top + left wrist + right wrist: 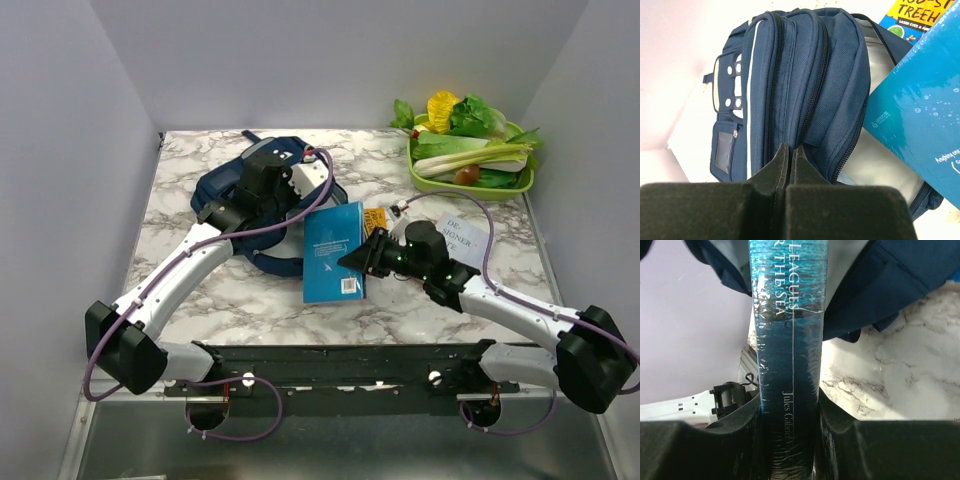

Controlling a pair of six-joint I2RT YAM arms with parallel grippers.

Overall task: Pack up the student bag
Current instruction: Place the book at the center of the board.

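Currently the student bag (218,188) lies toward the far left part of the counter (250,300). Its main compartment gapes to the right, with grey lining showing in the left wrist view. My left tool (790,157) is closed tight, its tips pressed into the navy fabric just by that opening. I cannot tell whether a fold is actually pinched.

My right tool (790,415) clamps the spine of a blue book (332,245), a Jules Verne title. It is the nearer arm for the insertion. The book's long axis runs from the near edge toward the far edge. Its far corner is already at the bag's mouth, so the bag sits to the left of that tool and a little farther away.

I judge the coming move turns on lining the book's leading edge up with the gap and sliding it leftward.

A yellow book (377,218) lies just beside the blue one, a paper card (465,235) beyond my right wrist, and a vegetable tray (524,182) in the far right corner. The bag's zipper lip looks the likeliest snag.
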